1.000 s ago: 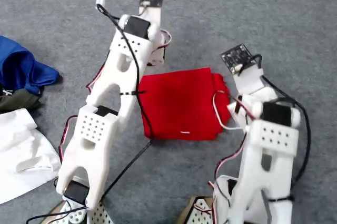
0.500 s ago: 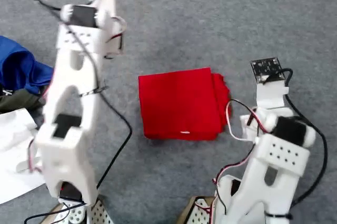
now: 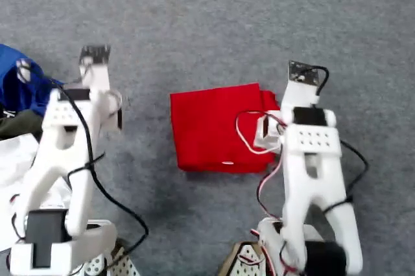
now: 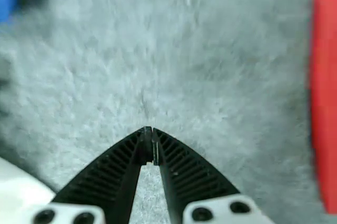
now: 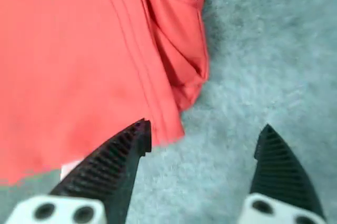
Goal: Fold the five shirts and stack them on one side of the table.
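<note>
High view: I see the red shirt (image 3: 217,127) folded into a neat rectangle near the middle of the grey table (image 3: 227,23). A bunched strip of its fabric lies along the edge nearest the right arm (image 3: 311,153).
Left arm (image 3: 68,127): it stands over bare table between the red shirt and the heap at the table's left edge, apart from the shirt.
Left gripper (image 4: 147,145): I read its tips as pressed together with nothing between them, above plain grey surface. The red shirt shows as a strip off to one side.
Right gripper (image 5: 205,132): spread wide at the shirt's corner. One finger (image 5: 124,150) sits over the hem and the other over bare table just beside the crumpled fold. I cannot tell whether either one touches.
Unfolded heap: a blue shirt (image 3: 23,85), a dark garment (image 3: 19,124) next to it and a white shirt (image 3: 23,179) nearest the arm bases. All three lie loose and rumpled, touching one another.
</note>
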You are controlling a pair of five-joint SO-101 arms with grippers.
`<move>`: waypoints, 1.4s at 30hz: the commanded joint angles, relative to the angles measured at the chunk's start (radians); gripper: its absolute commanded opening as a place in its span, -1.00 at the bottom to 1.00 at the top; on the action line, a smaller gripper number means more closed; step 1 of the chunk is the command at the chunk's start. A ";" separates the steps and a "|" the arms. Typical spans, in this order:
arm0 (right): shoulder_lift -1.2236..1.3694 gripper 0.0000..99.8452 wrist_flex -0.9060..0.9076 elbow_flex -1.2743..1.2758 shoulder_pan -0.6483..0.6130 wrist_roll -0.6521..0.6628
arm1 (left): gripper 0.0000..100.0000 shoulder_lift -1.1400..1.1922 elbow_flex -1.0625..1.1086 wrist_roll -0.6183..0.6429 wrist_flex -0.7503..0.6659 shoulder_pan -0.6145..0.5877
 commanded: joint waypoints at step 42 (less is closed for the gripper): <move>0.406 -1.00 -0.129 -0.297 0.036 -0.017 | -0.96 -0.051 0.265 -0.003 -0.233 -0.008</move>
